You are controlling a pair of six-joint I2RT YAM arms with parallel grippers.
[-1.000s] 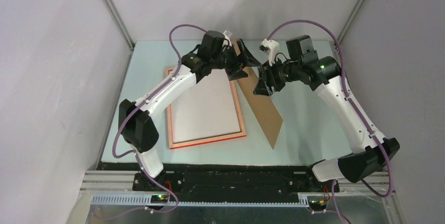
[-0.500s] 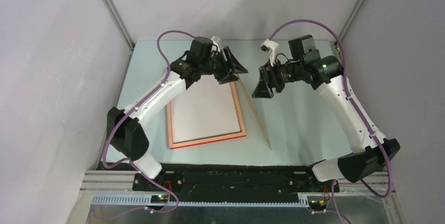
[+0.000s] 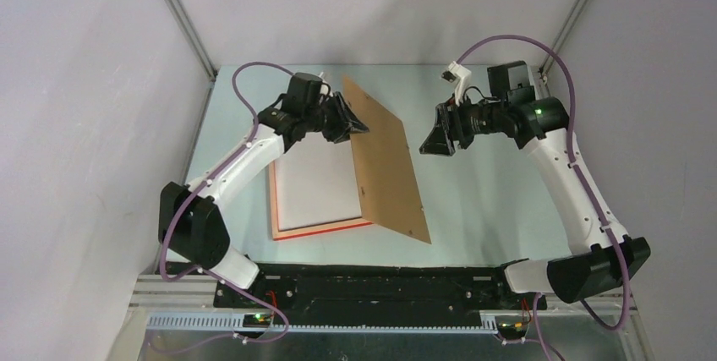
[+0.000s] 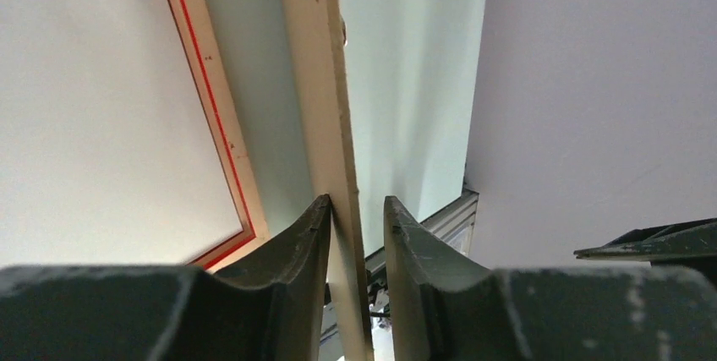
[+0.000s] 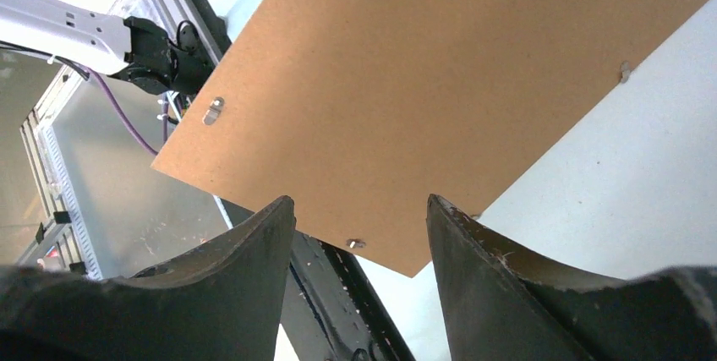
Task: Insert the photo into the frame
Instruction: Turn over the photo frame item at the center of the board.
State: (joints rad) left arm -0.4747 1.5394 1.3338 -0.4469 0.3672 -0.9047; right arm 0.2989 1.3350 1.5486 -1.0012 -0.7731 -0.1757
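The frame is lying face down on the surface with the photo, apparently white back up, inside it, the left tool is closing on the brown board, not yet laid on, and the right tool is hanging spread and empty.

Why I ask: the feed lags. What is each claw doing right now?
Left claw: closing on the backing board, not yet gripping its edge.
Right claw: open, holding nothing.
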